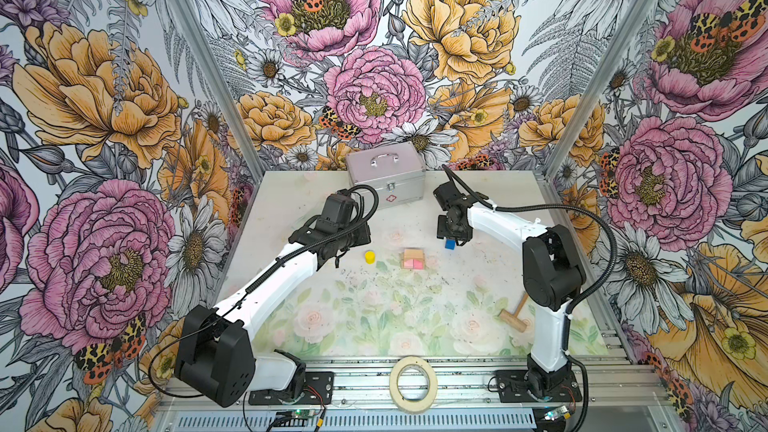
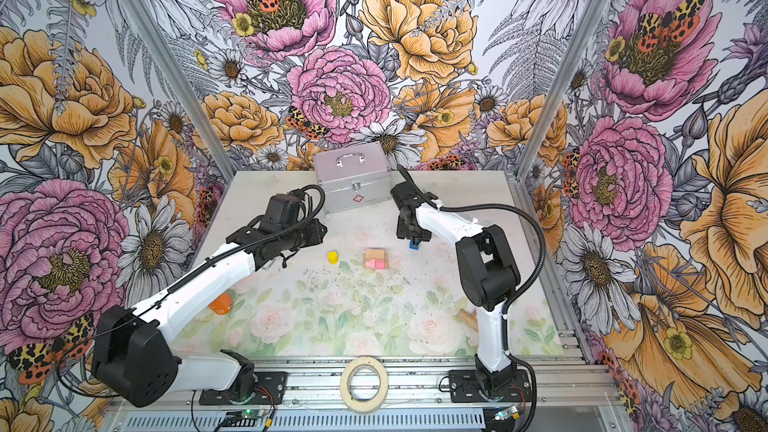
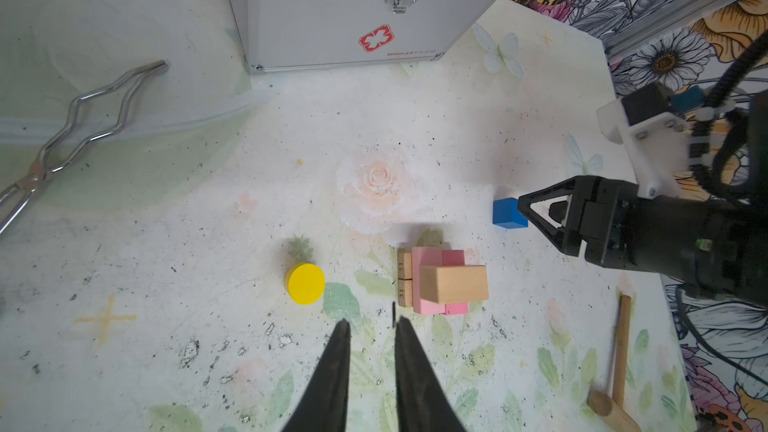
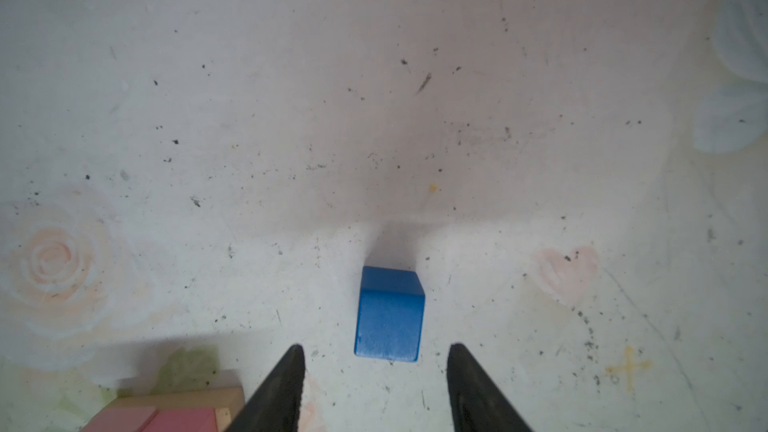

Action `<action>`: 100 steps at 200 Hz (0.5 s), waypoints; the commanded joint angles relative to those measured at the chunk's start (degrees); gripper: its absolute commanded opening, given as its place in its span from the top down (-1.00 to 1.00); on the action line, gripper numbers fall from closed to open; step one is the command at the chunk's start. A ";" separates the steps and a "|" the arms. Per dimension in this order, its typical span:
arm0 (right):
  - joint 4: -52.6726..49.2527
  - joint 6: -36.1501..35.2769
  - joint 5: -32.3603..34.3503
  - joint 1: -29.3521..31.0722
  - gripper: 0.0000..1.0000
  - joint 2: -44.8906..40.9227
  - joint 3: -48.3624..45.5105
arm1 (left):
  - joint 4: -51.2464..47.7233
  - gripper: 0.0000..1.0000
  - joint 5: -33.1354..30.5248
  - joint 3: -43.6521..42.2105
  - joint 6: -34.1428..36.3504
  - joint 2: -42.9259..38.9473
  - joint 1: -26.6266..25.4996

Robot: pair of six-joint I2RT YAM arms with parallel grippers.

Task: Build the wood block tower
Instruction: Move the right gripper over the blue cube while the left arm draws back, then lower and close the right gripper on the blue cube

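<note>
Wood block tower (image 1: 413,258) is sitting part-built near the middle of the table (image 1: 332,326). In the left wrist view two bottom tan bricks (image 3: 404,263) are lying side by side. Pink bricks (image 3: 430,259) are lying across them, and a top tan brick (image 3: 455,284) is resting on the pinks, covering only part of them. Small dark stamps are showing on the bottom bricks' ends, too small to read.

Yellow cylinder (image 1: 370,257) is standing upright on the table left of the tower in both top views, not touching it. Blue block (image 4: 388,313) is sitting on the table right of the tower, apart from it.

Right gripper (image 4: 375,350) is hovering at the blue block. Its jaws are spread wider than the block, flanking its near end and not touching it. Left gripper (image 3: 371,324) is pointing between cylinder and tower, jaws parted by a narrow gap, holding nothing.

Silver metal case (image 1: 386,176) is standing at the back of the table. A red cross-like emblem (image 3: 376,38) is showing on its front, and the tiny red lettering under it is unreadable. Wooden mallet (image 1: 514,313) is lying near the right arm's base. Tape roll (image 1: 412,384) is lying on the front rail. Metal tongs (image 3: 75,126) are lying left of the case.
</note>
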 commanded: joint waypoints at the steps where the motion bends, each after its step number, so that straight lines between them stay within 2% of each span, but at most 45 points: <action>1: -1.15 -1.21 0.53 -0.80 -0.15 1.82 1.62 | -0.25 0.56 -0.26 -0.68 1.42 -1.19 0.61; 61: -1.08 -1.32 -1.64 -1.66 -0.14 4.68 3.03 | -0.23 0.55 0.14 -0.70 1.60 -0.67 0.87; 76: -1.06 -1.34 -1.68 -1.68 -0.06 4.94 3.03 | -0.23 0.55 0.12 -0.71 1.64 -0.70 0.94; 100: -1.06 -1.21 -2.05 -1.72 0.18 5.25 2.62 | -0.23 0.55 0.16 -0.75 1.69 -0.61 0.92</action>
